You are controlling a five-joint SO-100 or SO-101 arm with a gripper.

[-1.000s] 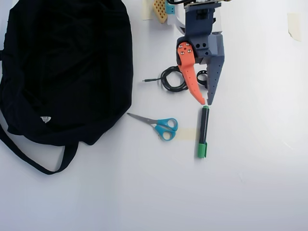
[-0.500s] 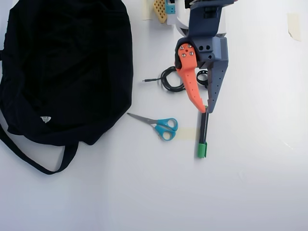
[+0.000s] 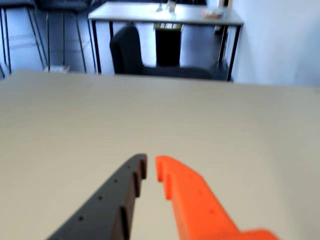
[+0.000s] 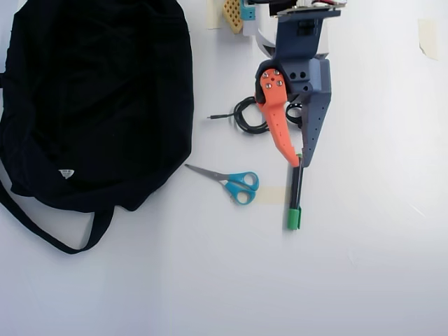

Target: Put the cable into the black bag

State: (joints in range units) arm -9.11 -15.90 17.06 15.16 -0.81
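Since a second ago the gripper (image 4: pixel 299 164) has slid forward over the marker's (image 4: pixel 295 198) top end. Overhead, the cable (image 4: pixel 246 115) lies coiled beside the arm, right of the black bag (image 4: pixel 91 98); scissors (image 4: pixel 234 182) lie below. At the wrist, the gripper (image 3: pixel 150 169) is nearly closed, empty.

In the overhead view the gripper (image 4: pixel 299 164) now sits further down the picture than a second ago, its tips over the marker's (image 4: pixel 295 197) top end (fingers nearly together); versus half a second ago it barely differs.
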